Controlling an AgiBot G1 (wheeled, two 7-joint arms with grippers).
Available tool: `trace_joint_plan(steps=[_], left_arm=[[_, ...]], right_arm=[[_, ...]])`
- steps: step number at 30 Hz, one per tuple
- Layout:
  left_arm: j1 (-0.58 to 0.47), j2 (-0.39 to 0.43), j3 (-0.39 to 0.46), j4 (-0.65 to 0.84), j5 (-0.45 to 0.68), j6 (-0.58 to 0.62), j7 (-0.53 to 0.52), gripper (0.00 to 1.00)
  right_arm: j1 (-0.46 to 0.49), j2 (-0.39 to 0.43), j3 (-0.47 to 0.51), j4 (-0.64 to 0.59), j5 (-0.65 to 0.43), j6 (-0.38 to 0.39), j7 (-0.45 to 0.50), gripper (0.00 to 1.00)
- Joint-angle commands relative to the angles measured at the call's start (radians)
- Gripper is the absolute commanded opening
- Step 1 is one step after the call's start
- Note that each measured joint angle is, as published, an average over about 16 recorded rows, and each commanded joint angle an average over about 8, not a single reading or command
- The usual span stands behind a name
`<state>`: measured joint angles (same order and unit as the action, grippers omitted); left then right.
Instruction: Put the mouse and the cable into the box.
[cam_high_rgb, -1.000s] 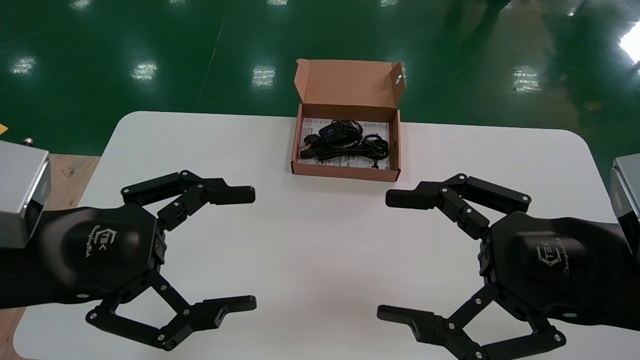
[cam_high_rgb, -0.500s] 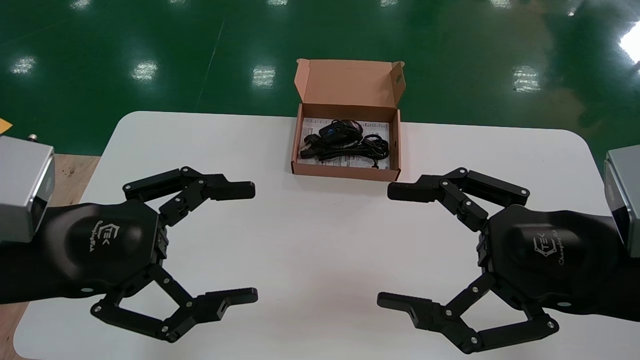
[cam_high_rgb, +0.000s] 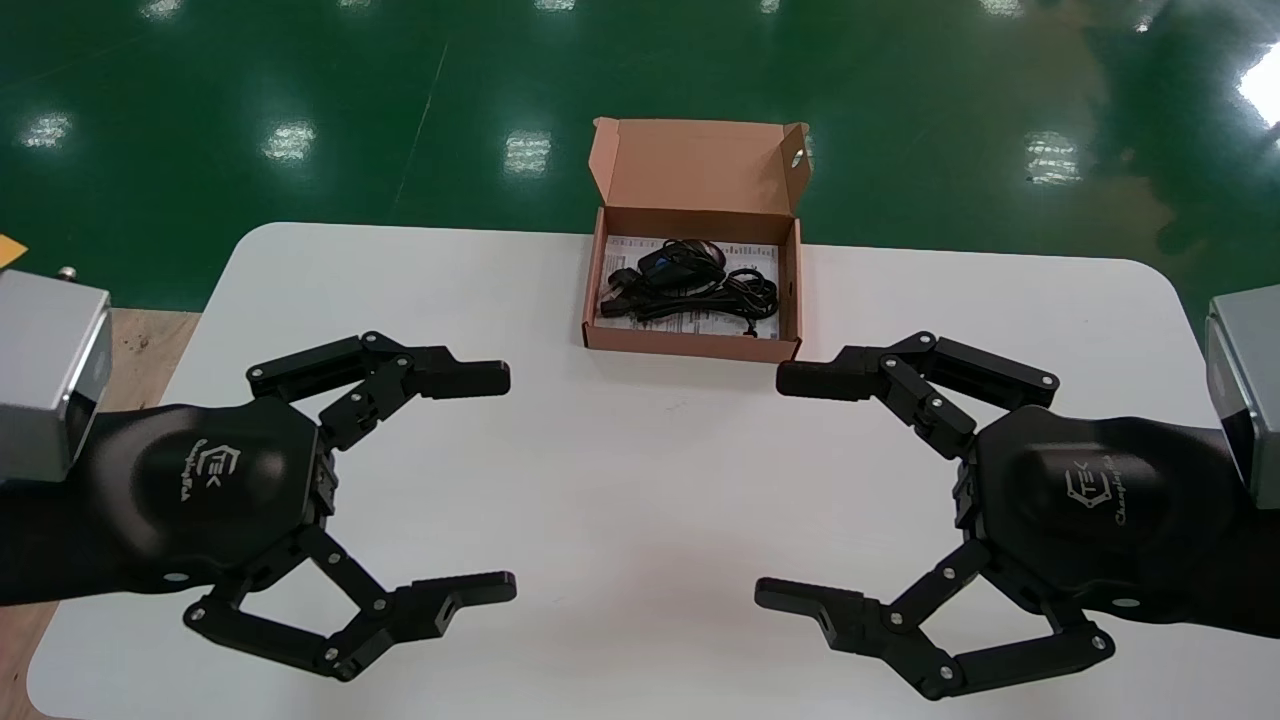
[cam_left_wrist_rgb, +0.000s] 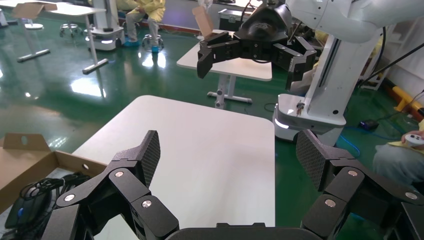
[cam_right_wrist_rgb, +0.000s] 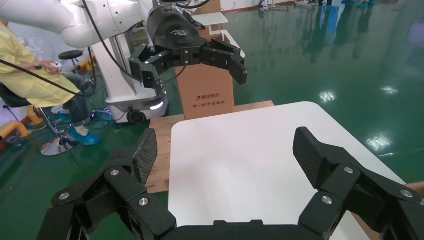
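Nearest the robot, the left claw (cam_high_rgb: 508, 482) hangs over the left part of the white bench (cam_high_rgb: 640, 450), its two fingers spread wide and released. Opposite it, over the right part, the right claw (cam_high_rgb: 770, 487) is spread just as wide, gripping nothing (the two face each other, tips pointing inward, well apart). Farther back, near the middle of the bench's far edge, stands the cardboard box (cam_high_rgb: 690, 346) with its lid (cam_high_rgb: 700, 165) folded up and back. Inside, the black mouse (cam_high_rgb: 668, 262) lies toward the far wall on a printed sheet (cam_high_rgb: 752, 257). The black cable (cam_high_rgb: 722, 296) is bundled beside and in front of it, touching it. Beyond the bench spreads the glossy green floor (cam_high_rgb: 300, 90).
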<state>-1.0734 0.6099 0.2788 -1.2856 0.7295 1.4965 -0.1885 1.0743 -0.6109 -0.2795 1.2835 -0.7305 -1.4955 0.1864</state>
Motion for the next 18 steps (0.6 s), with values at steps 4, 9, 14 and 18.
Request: trace_joint_plan(steps=[4, 9, 14, 18], left_arm=[[0.0, 0.0, 0.0, 0.001, 0.0, 0.0, 0.0, 1.0], [-0.001, 0.001, 0.001, 0.001, 0.001, -0.001, 0.001, 1.0], [-0.001, 0.001, 0.001, 0.001, 0.001, -0.001, 0.001, 1.0], [-0.001, 0.001, 0.001, 0.002, 0.001, -0.001, 0.001, 1.0]], right_arm=[[0.001, 0.0, 0.0, -0.001, -0.001, 0.0, 0.0, 1.0], [0.001, -0.001, -0.001, -0.002, -0.001, 0.001, -0.001, 1.0], [0.001, -0.001, -0.001, -0.002, -0.001, 0.001, -0.001, 1.0], [0.001, -0.001, -0.001, -0.002, -0.002, 0.001, -0.001, 1.0]])
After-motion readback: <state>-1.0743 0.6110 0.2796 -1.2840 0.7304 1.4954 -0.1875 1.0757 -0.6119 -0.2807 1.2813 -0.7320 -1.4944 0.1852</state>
